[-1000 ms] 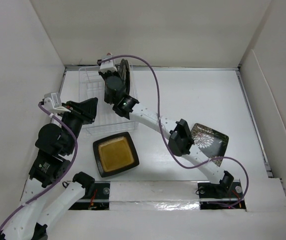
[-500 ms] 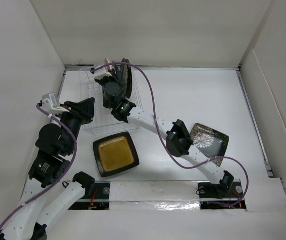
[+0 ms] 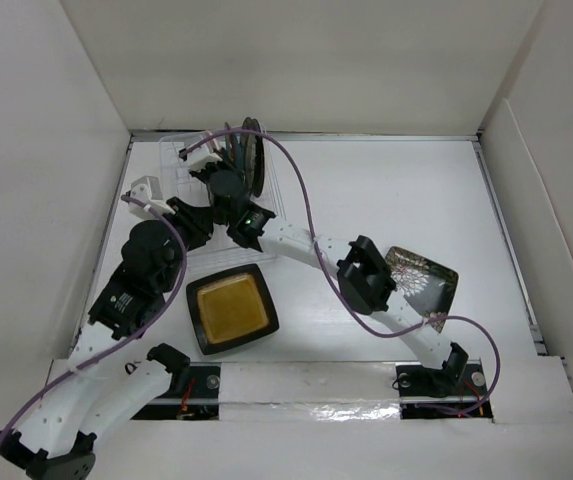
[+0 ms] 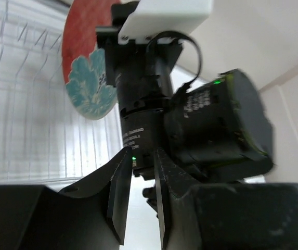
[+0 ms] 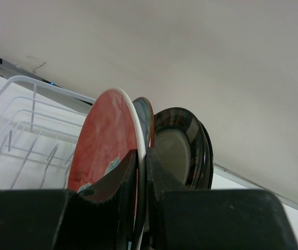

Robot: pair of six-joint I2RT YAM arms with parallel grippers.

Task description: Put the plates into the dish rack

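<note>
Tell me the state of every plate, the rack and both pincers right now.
right pincer: shut on the red-patterned plate's rim.
red-patterned plate: upright at the dish rack, gripped.
teal plate: upright, just behind it.
black plate: upright, behind the teal one.
dish rack: remaining slots unfilled.
amber-centred square plate: flat on table.
floral square plate: on table, partly under right arm.
left pincer: slightly open, empty.

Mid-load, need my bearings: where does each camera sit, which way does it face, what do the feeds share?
Top external: above and behind the arms, looking down; left arm and right arm both reach toward the dish rack at back left.
Left wrist: on the left arm, facing the right arm's wrist and the red plate; left gripper at bottom.
Right wrist: faces the back wall; right gripper clamps the red plate's rim.
Shared: both wrist views show the red plate and dish rack.
</note>
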